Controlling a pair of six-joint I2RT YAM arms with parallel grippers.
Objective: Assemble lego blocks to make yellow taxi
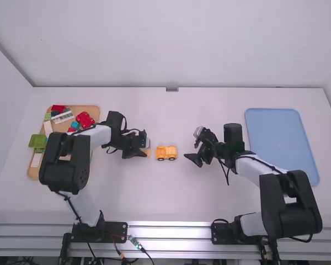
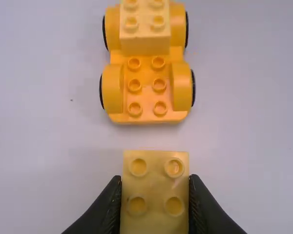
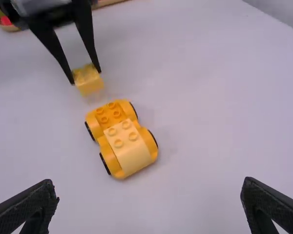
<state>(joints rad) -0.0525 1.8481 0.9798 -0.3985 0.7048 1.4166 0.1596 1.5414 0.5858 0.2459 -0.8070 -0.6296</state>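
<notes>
My left gripper (image 1: 145, 152) is just left of the orange wheeled base (image 1: 166, 153) on the table. In the left wrist view, my left gripper (image 2: 155, 190) is shut on a yellow block (image 2: 155, 207) with studs on top, apart from the base (image 2: 147, 90). A pale yellow block (image 2: 145, 36) sits on one end of the base; bare studs show on the other end. My right gripper (image 1: 197, 156) is to the right of the base, and in the right wrist view my right gripper (image 3: 150, 200) stands open with nothing between its fingers.
At the far left, a wooden tray (image 1: 33, 171) holds red blocks (image 1: 85, 119), a green block (image 1: 37, 142) and several other pieces, partly behind the left arm. A blue tray (image 1: 281, 138) lies at the right, behind the right arm.
</notes>
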